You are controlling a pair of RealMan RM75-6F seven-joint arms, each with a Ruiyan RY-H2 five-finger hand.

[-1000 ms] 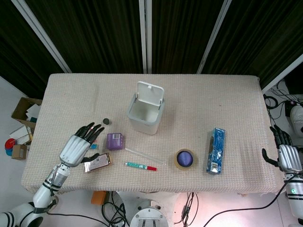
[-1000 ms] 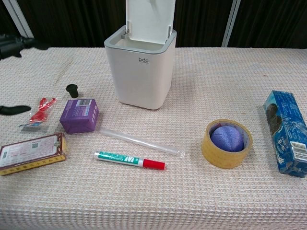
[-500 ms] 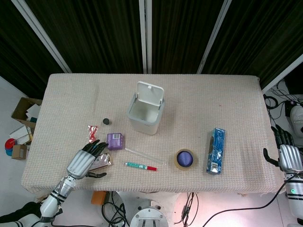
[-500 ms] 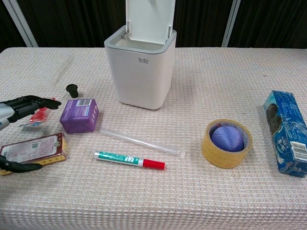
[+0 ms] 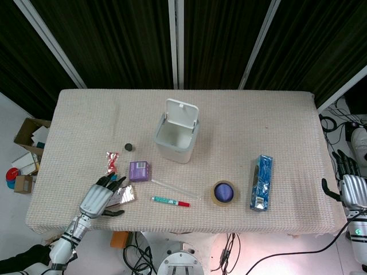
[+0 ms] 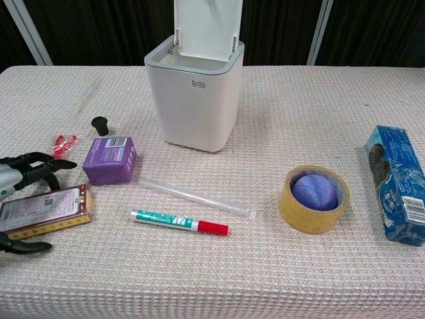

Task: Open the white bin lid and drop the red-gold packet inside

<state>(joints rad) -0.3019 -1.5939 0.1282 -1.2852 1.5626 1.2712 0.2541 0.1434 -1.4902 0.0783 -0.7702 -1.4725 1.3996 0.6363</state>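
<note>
The white bin point(image 5: 176, 139) point(image 6: 194, 100) stands mid-table with its lid point(image 5: 182, 112) point(image 6: 207, 23) tipped up and open. The red-gold packet point(image 5: 124, 196) point(image 6: 45, 211) lies flat near the table's front left edge. My left hand point(image 5: 98, 197) point(image 6: 20, 171) straddles the packet's left end, with its fingers point(image 6: 36, 163) over the far edge and the thumb point(image 6: 25, 247) in front of the near edge. I see no firm grip on it. My right hand point(image 5: 350, 189) hangs off the table's right end, fingers apart and holding nothing.
A purple box point(image 6: 110, 159), a small black cap point(image 6: 99, 124) and a red wrapper point(image 6: 63, 143) lie beside the packet. A clear tube point(image 6: 196, 197) and a marker point(image 6: 179, 221) lie in front of the bin. A tape roll point(image 6: 314, 197) and a blue packet point(image 6: 397, 184) are on the right.
My left hand has pulled back toward the front edge and come down around the packet's left end, uncovering the red wrapper. The right hand has barely moved.
</note>
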